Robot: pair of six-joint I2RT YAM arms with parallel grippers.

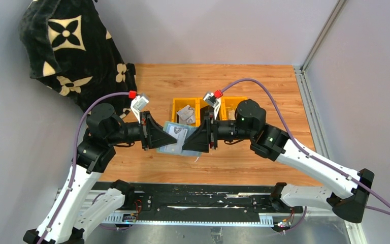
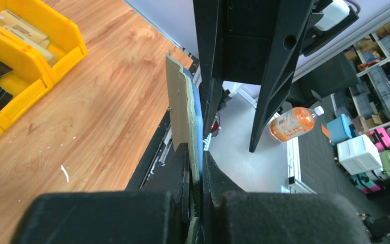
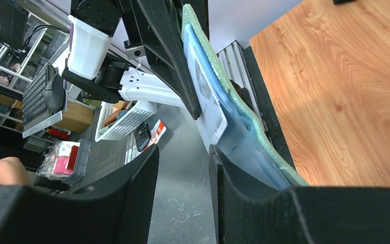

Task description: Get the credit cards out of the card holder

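Observation:
The pale green card holder (image 1: 175,133) with blue inner pockets hangs open above the table between both grippers. My left gripper (image 1: 165,138) is shut on its edge. In the left wrist view the fingers (image 2: 183,173) pinch the green and blue layers (image 2: 190,112). A tan flat face (image 2: 175,101) lies against its left side; I cannot tell if it is a card. In the right wrist view a pale card (image 3: 208,104) sticks out of the blue pocket (image 3: 244,127). My right gripper (image 3: 183,157) is open, its right finger beside the card's lower corner, gripping nothing.
Yellow bins (image 1: 185,109) stand on the wooden table just behind the holder, holding tan and black flat items (image 2: 10,30). A black patterned cloth (image 1: 71,46) hangs at the back left. The black base rail (image 1: 193,201) runs along the near edge.

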